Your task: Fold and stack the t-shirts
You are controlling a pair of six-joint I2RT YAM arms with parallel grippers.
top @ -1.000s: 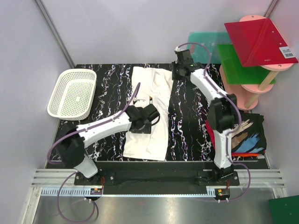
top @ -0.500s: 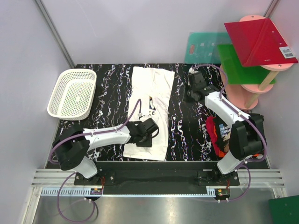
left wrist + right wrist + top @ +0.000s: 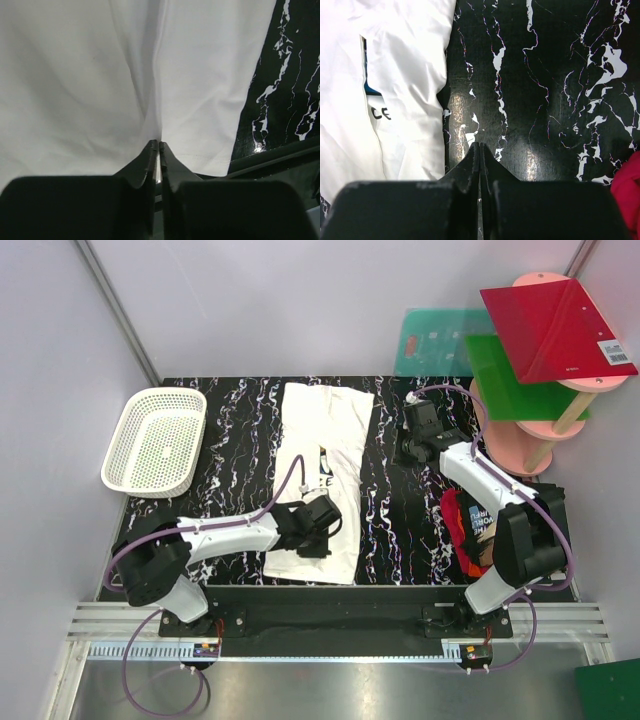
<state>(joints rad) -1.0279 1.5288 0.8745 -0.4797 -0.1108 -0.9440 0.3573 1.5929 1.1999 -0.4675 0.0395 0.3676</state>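
Over the table (image 3: 395,525), left end effector (image 3: 159,145) pinches white t-shirt (image 3: 95,75); right end effector (image 3: 479,147) closed.

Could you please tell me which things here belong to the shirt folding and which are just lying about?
Part of the job: white t-shirt, black printed t-shirt, red-orange t-shirt.

Just lying about: white mesh basket, red sheet, green sheet, teal sheet, pink stand.
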